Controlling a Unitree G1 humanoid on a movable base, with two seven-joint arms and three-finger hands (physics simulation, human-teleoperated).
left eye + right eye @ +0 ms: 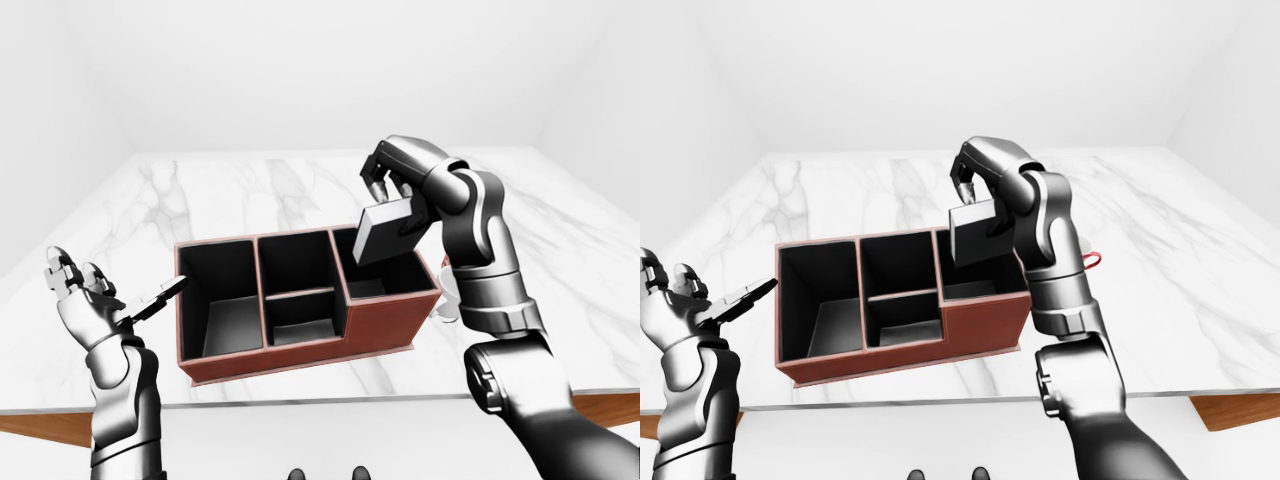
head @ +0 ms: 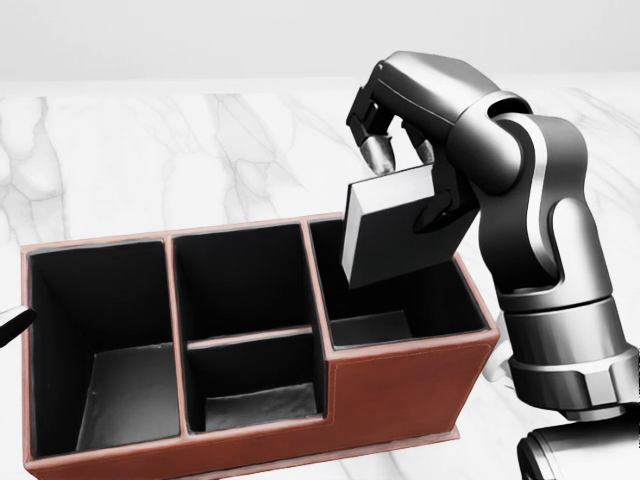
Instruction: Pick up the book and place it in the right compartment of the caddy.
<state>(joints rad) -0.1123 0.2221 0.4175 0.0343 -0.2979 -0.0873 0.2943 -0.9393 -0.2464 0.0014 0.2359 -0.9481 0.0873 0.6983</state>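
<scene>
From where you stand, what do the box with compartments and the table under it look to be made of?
The caddy looks like reddish-brown leather or leatherette: matte walls with pale edging like stitching, and a dark, faintly shiny lining. The table looks like polished white marble, going by its grey veins. Both are simulator renders, so this is only their look.

Dark book tilted above caddy's right compartment.

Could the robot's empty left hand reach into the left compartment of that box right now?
Probably yes. The left hand hangs open just left of the caddy, and its left compartment shows nothing inside. The right hand and book are over the far end.
</scene>
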